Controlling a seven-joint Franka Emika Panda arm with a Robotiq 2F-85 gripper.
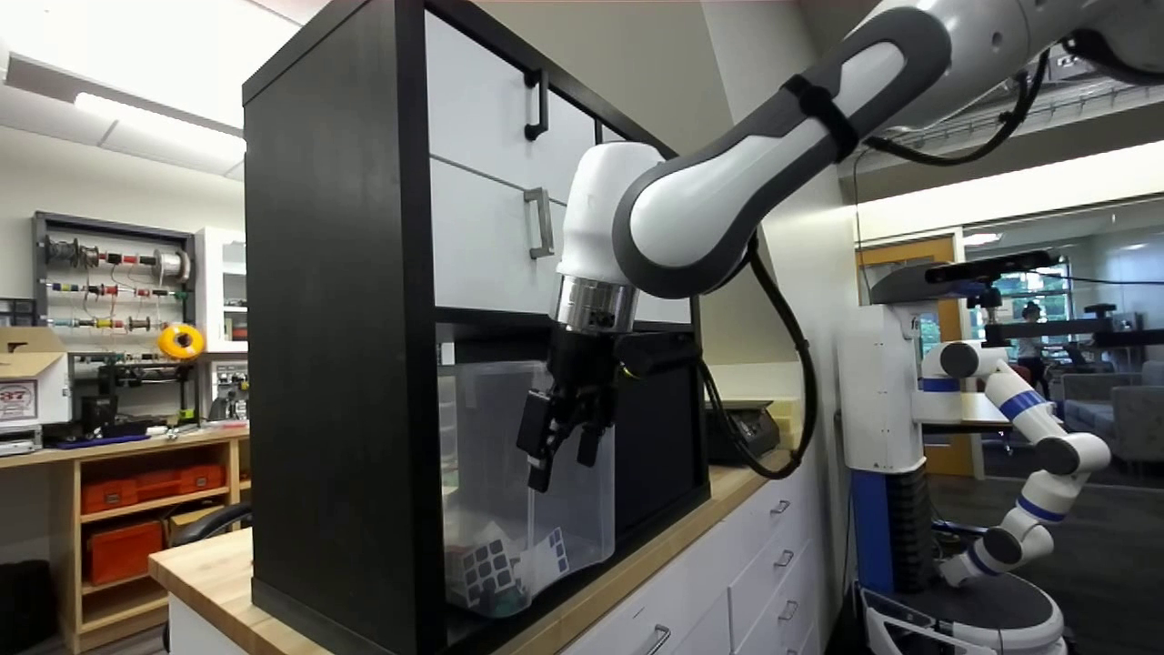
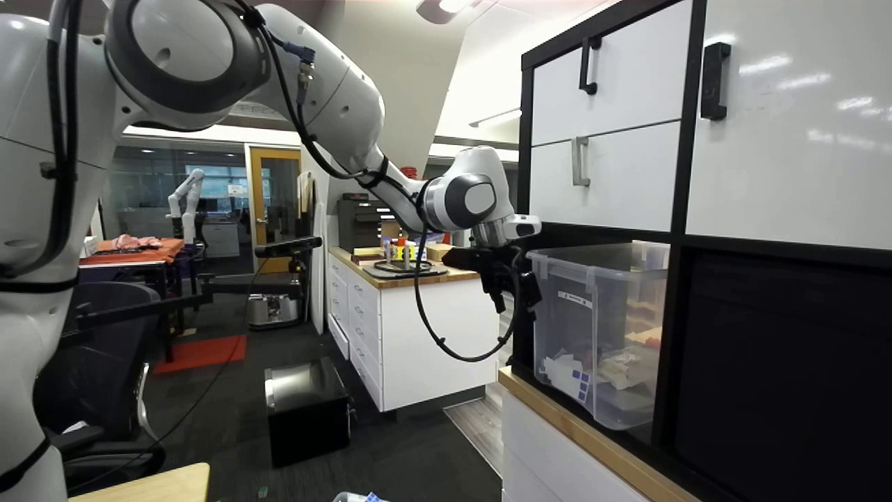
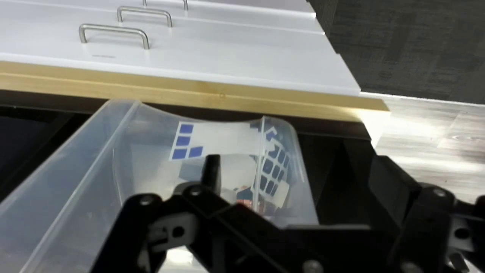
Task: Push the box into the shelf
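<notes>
Narrow the gripper [image 2: 517,305], spread wide and seemingly holding nothing just beside the left edge of the box [image 2: 596,335] in an exterior view, with actual contact hard to confirm, then shift right to press on the middle of the front face and avoid a likely twist. Push slowly and level, keeping the box, already upright in the lower left compartment of the shelf [image 2: 725,243] but perhaps short of full depth, square to the opening. Watch farther right for rubbing against the divider [image 2: 671,335], and stop once flush.
</notes>
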